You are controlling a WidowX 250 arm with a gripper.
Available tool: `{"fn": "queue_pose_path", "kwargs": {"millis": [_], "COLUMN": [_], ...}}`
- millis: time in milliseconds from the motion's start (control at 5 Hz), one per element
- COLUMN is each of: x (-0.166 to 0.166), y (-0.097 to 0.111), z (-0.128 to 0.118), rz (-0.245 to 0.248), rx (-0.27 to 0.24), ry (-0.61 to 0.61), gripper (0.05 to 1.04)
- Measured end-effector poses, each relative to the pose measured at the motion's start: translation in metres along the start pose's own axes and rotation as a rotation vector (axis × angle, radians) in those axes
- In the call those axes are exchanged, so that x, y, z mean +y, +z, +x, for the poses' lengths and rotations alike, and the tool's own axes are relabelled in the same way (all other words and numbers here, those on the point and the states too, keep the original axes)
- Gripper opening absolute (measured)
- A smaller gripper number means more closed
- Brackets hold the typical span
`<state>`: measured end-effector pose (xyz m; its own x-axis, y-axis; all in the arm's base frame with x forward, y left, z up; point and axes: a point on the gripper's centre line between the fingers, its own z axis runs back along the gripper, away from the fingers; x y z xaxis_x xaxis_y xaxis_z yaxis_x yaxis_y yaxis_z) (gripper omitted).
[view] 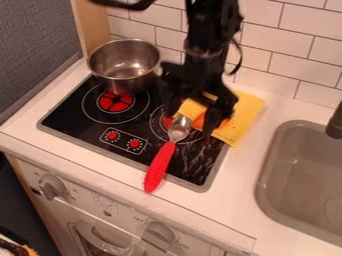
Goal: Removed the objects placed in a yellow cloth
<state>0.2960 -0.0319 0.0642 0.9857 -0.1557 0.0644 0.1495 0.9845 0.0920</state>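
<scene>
Fingers (211, 125) of the black two-finger gripper (192, 115) are hanging apart above the near left part of a square yellow cloth (248, 120), one on either side of a small orange object (199, 121). That object is lying on the cloth, mostly hiding behind the gripper, so its full outline is staying unclear. A spoon with a silver metal bowl and a ridged red handle (160, 167) is lying over the black stovetop (73, 116), its bowl sitting right by the cloth's edge; whether it is touching the fabric, I cannot tell. The cloth is spanning the stovetop's corner and the white surface (294, 112), while a round silver metal pot (124, 65) is standing to one side. The step in hand is looking like a grasp on the orange object. Doing it well is probably meaning centring the gap over the object, lowering straight down and closing just above the fabric, since tips that are pressing too deep are likely pinching a fold and dragging the cloth along. The spoon's bowl is lying close to the grasp, so a careless descent is risking a knock. Lifting clear before going sideways is seeming wisest, with the pot's wall also standing near the arm.
</scene>
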Motion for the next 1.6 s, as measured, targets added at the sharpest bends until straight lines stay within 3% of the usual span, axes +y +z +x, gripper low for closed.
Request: {"fn": "queue_pose_path", "kwargs": {"millis": [200,400,600,1000,1200,1400,1600], "x": [0.0,0.014,0.015,0.007,0.005,0.008,0.048], "y": [-0.037,-0.057,-0.06,-0.061,-0.059,-0.054,-0.027], "z": [-0.026,-0.036,-0.036,-0.029,-0.029,-0.03,-0.034], "rz": [-0.02,-0.007,0.003,0.005,0.016,0.023,0.041], "rx": [0.096,0.154,0.149,0.143,0.127,0.096,0.031], "ry": [0.003,0.045,0.039,0.022,0.02,0.033,0.149], "gripper": [1.0,0.999,0.948,0.448,0.368,0.367,0.367]}}
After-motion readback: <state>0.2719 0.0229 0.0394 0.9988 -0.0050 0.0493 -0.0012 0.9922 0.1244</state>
